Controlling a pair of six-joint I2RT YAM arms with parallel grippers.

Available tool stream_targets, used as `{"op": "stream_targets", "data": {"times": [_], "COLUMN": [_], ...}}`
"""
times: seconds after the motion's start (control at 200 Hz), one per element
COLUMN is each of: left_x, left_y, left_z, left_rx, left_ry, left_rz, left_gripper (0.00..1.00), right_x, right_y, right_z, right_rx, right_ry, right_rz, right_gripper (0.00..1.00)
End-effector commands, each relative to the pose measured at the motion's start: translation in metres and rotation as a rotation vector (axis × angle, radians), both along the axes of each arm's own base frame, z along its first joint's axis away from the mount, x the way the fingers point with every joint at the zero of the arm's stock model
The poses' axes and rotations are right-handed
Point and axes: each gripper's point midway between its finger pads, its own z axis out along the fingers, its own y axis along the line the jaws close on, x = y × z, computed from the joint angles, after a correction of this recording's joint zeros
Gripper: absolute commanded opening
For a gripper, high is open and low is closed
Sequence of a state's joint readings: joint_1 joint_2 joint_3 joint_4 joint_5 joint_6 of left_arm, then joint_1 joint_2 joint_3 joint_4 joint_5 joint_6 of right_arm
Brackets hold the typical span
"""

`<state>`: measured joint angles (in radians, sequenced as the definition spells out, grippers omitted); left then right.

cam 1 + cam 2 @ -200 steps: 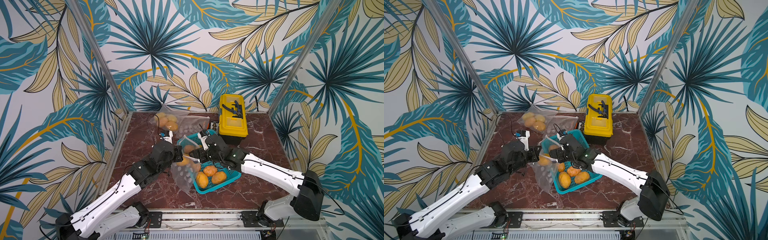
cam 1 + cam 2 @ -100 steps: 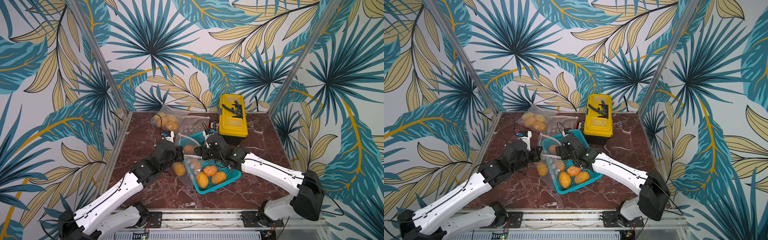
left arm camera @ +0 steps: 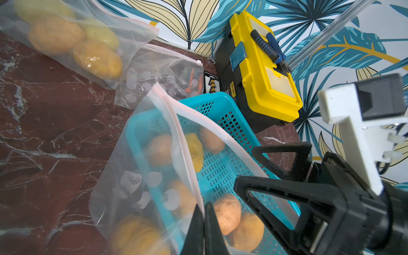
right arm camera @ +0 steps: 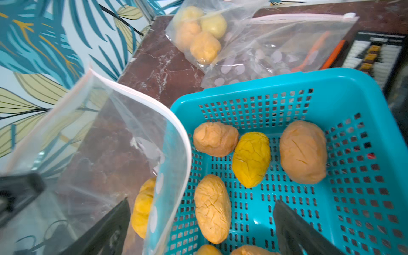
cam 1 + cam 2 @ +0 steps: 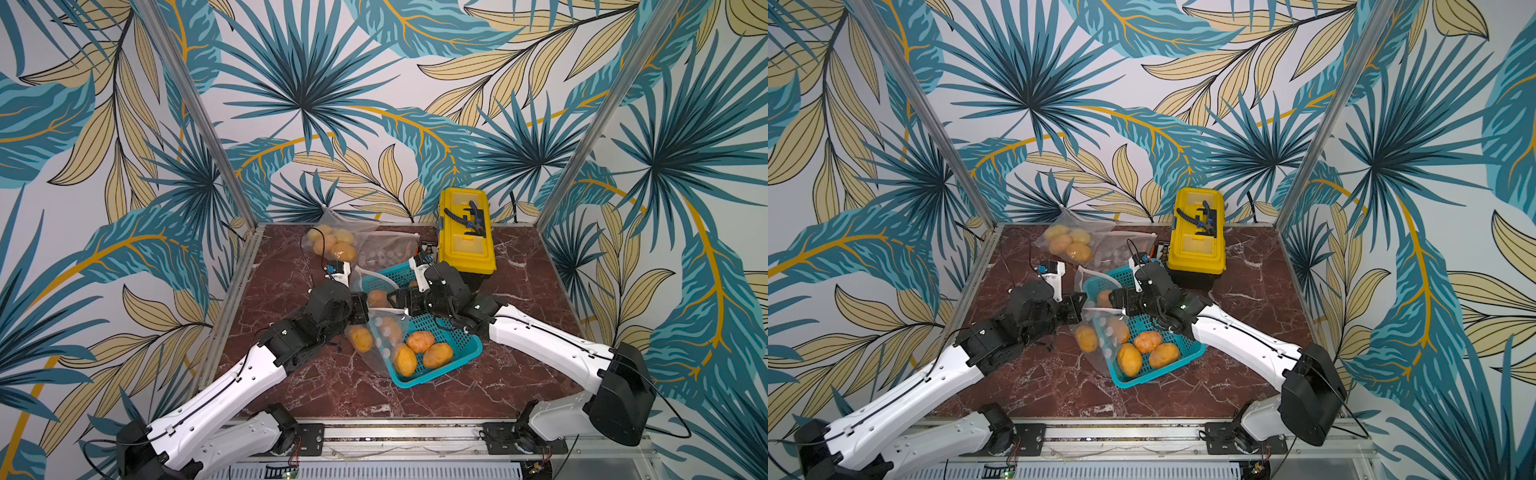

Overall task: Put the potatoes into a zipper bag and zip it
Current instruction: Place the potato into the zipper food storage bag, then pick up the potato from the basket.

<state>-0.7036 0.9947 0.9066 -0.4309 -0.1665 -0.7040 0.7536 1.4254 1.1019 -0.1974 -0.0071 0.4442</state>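
Note:
A clear zipper bag (image 5: 376, 332) (image 5: 1100, 338) with white dots hangs open against the teal basket (image 5: 461, 347) (image 5: 1154, 376). My left gripper (image 5: 360, 311) (image 3: 204, 220) is shut on the bag's pink-white rim. One potato lies low in the bag. Several more potatoes (image 5: 420, 341) (image 4: 251, 159) sit in the basket. My right gripper (image 5: 397, 301) (image 4: 202, 202) stands open over the basket, holding nothing. One of its fingers (image 4: 106, 231) shows through the bag's film, and the bag's rim (image 4: 176, 136) curves between the two fingers.
At the back lie a bag of potatoes (image 5: 332, 245) and a second zipped bag (image 5: 386, 253) with small items. A yellow toolbox (image 5: 465, 237) stands behind the basket, close to the right wrist. A black-and-white card (image 4: 375, 50) lies beside it.
A potato that was at the bag's mouth by the right gripper has dropped low into the bag. The right gripper has drawn back over the basket. The left still pinches the rim.

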Motion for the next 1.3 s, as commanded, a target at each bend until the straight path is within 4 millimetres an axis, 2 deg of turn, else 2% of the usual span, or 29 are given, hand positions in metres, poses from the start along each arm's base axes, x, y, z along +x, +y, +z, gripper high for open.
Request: {"op": "stream_targets", "data": {"times": [0.0,0.105,0.12,0.22,0.285,0.325,0.376,0.411,0.466,0.511,0.546,0.576,0.641,0.681,0.776,0.881,0.961,1.052,1.292], "left_x": [0.008,0.009,0.009,0.01,0.01,0.009,0.008,0.007,0.008,0.007,0.006,0.006,0.004,0.004,0.004,0.004,0.005,0.005,0.004], "left_y": [0.01,0.007,0.006,0.006,0.006,0.005,0.005,0.006,0.009,0.01,0.01,0.009,0.008,0.009,0.011,0.009,0.009,0.006,0.006], "left_z": [0.001,0.0,0.0,-0.001,-0.001,0.0,0.0,0.001,0.001,0.003,0.003,0.004,0.005,0.005,0.005,0.005,0.004,0.004,0.005], "left_rx": [0.049,0.048,0.047,0.051,0.054,0.052,0.047,0.047,0.049,0.049,0.046,0.042,0.034,0.035,0.038,0.036,0.042,0.039,0.036], "left_ry": [-0.011,-0.004,-0.003,0.0,-0.002,-0.003,-0.003,-0.007,-0.012,-0.017,-0.016,-0.016,-0.018,-0.018,-0.023,-0.018,-0.018,-0.015,-0.015], "left_rz": [0.047,0.04,0.036,0.034,0.036,0.031,0.028,0.027,0.037,0.039,0.037,0.033,0.023,0.026,0.034,0.024,0.028,0.017,0.012], "left_gripper": [0.0,0.0,0.0,0.0,0.0,0.0,0.0,0.0,0.0,0.0,0.0,0.0,0.0,0.0,0.0,0.0,0.0,0.0,0.0], "right_x": [-0.005,0.011,0.01,0.021,0.028,0.03,0.03,0.03,0.029,0.028,0.028,0.026,0.025,0.025,0.024,0.023,0.023,0.023,0.038], "right_y": [0.014,0.007,0.003,-0.002,-0.009,-0.013,-0.015,-0.015,-0.017,-0.02,-0.021,-0.021,-0.02,-0.02,-0.03,-0.048,-0.063,-0.074,-0.078], "right_z": [0.024,0.023,0.017,0.008,0.004,0.001,0.0,-0.002,-0.001,0.001,0.001,0.003,0.008,0.012,0.022,0.028,0.022,0.003,-0.054], "right_rx": [0.095,0.053,0.023,-0.04,-0.083,-0.105,-0.115,-0.118,-0.127,-0.135,-0.136,-0.136,-0.128,-0.126,-0.135,-0.164,-0.205,-0.238,-0.325], "right_ry": [-0.019,-0.009,0.013,0.035,0.036,0.034,0.032,0.032,0.027,0.024,0.023,0.021,0.011,-0.001,-0.036,-0.074,-0.091,-0.076,0.019], "right_rz": [0.082,-0.012,-0.029,-0.085,-0.134,-0.153,-0.157,-0.151,-0.157,-0.164,-0.163,-0.158,-0.144,-0.139,-0.163,-0.221,-0.272,-0.303,-0.312], "right_gripper": [1.0,1.0,1.0,0.99,0.92,0.81,0.6,0.48,0.36,0.33,0.33,0.37,0.63,0.75,0.85,0.88,0.87,0.87,0.84]}}
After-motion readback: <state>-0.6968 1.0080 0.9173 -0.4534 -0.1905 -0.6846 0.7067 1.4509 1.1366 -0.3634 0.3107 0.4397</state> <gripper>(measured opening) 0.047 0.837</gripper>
